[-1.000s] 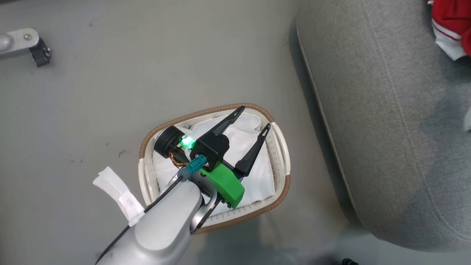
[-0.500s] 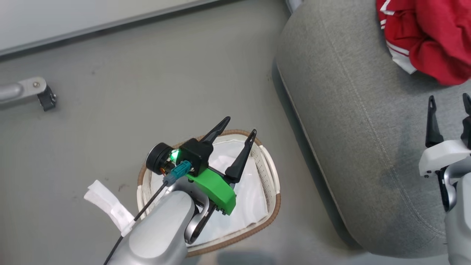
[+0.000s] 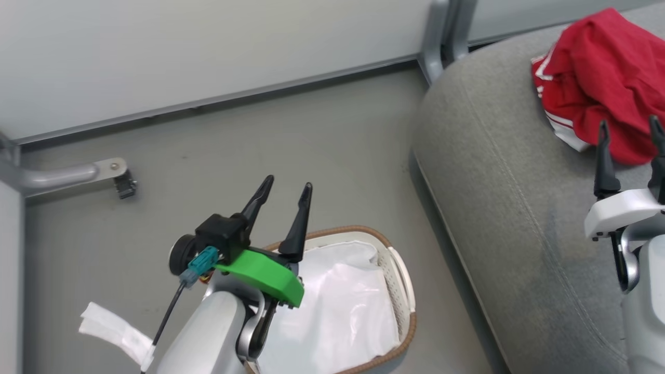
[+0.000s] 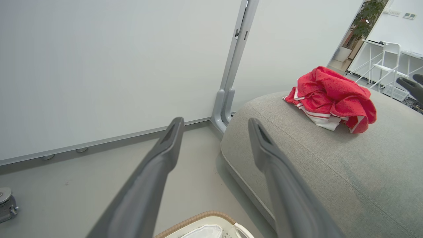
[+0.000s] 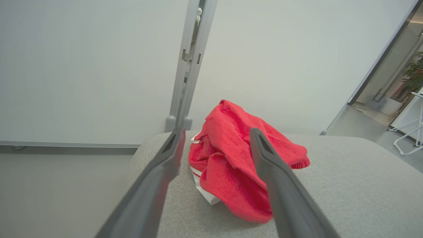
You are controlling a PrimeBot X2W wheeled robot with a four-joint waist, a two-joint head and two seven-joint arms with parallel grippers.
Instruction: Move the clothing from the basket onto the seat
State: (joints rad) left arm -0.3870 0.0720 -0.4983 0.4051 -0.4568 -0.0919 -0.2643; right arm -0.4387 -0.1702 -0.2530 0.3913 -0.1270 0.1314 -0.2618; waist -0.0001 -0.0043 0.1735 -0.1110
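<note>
Head view: the basket [image 3: 408, 296] sits on the floor [image 3: 208, 156] at 6 o'clock. What shows of its inside is crumpled white liner [image 3: 343, 311], and the left forearm covers its 8 o'clock part. The clothing [image 3: 597, 78] lies bunched at 2 o'clock on the seat [image 3: 509, 208], well apart from the basket. The left gripper [image 3: 289, 183] hovers over the basket's 10 o'clock rim, fingers [image 3: 300, 221] apart and holding nothing. The right gripper [image 3: 629, 122] is at 3 o'clock above the seat, just short of the heap, fingers likewise apart and empty. Left wrist view: the red heap is at 2 o'clock on the cushion top, with white stripes and trim along its lower edge, and the basket rim is at 6 o'clock. Right wrist view: the heap is at 12 o'clock beyond the spread fingers, soft and folded over itself, with a ribbed hem toward 3 o'clock. No number is readable. Judgement: the transfer looks still to be done. What is left is moving the clothing into the basket.
</note>
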